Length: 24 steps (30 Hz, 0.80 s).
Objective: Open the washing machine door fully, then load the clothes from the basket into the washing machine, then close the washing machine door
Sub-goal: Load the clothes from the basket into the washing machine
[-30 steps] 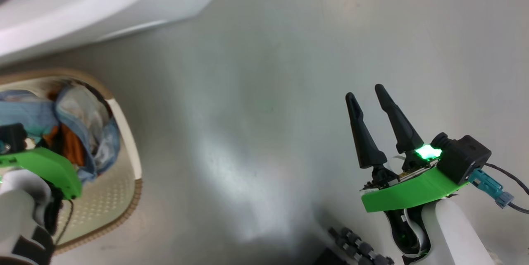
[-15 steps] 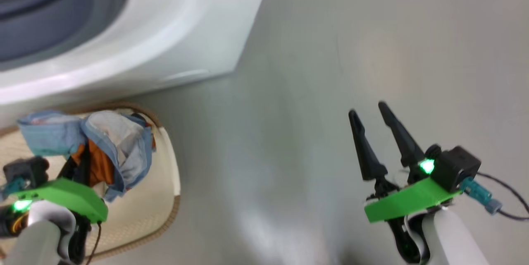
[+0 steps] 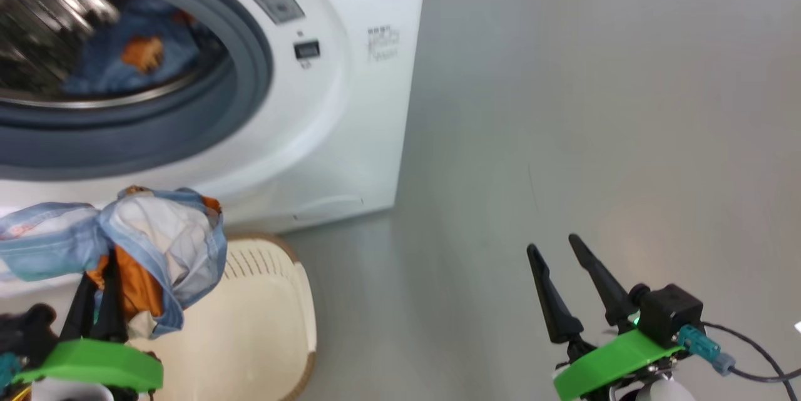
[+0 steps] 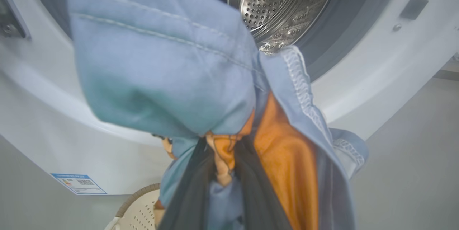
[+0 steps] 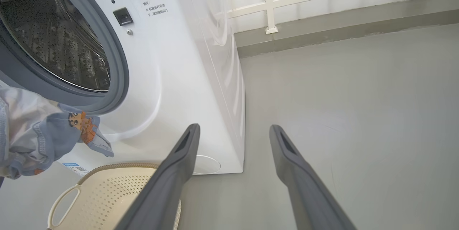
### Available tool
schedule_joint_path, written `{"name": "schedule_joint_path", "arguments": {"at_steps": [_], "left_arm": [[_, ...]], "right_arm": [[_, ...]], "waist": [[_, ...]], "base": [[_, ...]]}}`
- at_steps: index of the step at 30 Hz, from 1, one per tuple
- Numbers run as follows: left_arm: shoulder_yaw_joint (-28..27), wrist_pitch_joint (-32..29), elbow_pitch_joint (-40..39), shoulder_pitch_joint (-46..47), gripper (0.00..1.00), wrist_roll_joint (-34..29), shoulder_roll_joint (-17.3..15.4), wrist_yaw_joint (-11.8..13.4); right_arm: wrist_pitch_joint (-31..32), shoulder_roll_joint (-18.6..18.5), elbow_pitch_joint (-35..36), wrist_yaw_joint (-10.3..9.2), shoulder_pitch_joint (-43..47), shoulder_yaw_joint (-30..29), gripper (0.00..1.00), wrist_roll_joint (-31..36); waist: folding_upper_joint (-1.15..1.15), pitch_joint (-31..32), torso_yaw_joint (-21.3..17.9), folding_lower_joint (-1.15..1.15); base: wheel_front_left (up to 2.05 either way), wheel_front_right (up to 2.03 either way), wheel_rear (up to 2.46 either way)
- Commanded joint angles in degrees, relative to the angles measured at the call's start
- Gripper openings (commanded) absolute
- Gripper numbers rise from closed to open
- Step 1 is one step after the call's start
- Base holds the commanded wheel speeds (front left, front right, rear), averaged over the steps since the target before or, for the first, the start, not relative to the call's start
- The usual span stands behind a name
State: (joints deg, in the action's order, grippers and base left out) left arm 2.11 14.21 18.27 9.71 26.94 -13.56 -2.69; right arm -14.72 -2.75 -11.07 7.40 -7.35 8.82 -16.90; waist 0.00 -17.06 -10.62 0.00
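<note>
Clothes (image 3: 156,244) pinched in our left claw (image 3: 103,288) hang just below the drum mouth (image 3: 156,132) ahead; our right claw (image 3: 554,251) gapes.

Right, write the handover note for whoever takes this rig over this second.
Left pincer: shut on a blue-and-orange garment, held up before the washer opening, over the basket.
Right pincer: open, empty, above the floor.
Done: the opening is clear; another garment lies in the drum.
Left: put the held garment in, check the basket's hidden part (what shows is bare), close the door.
</note>
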Motion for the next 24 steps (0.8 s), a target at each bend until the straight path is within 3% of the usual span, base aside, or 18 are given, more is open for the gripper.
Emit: {"name": "schedule_joint_path", "arguments": {"at_steps": [1, 11, 24], "left_arm": [[-3.24, 0.78, -4.48, -1.60, 0.00, -1.87, -0.87, 0.61], [-7.35, 0.78, -17.43, -9.79, 0.00, -9.74, 3.13, 1.26], [-12.61, 0.78, -23.37, -17.58, 0.00, -14.61, 6.25, 1.81]], "right_arm": [[-0.28, -0.13, 0.76, 0.09, 1.03, 1.41, 1.00, 1.10], [-0.28, -0.13, -0.53, 0.09, 4.15, 1.77, 1.00, 2.13], [-0.28, -0.19, 0.65, 0.09, 5.22, 1.91, 1.00, 2.53]], "waist": [[0.00, 7.95, 2.19, 0.00], [0.00, 16.98, 2.50, 0.00], [0.00, 18.54, 2.13, 0.00]], "base": [[0.00, 0.00, 0.00], [0.00, 0.00, 0.00], [0.00, 0.00, 0.00]]}}
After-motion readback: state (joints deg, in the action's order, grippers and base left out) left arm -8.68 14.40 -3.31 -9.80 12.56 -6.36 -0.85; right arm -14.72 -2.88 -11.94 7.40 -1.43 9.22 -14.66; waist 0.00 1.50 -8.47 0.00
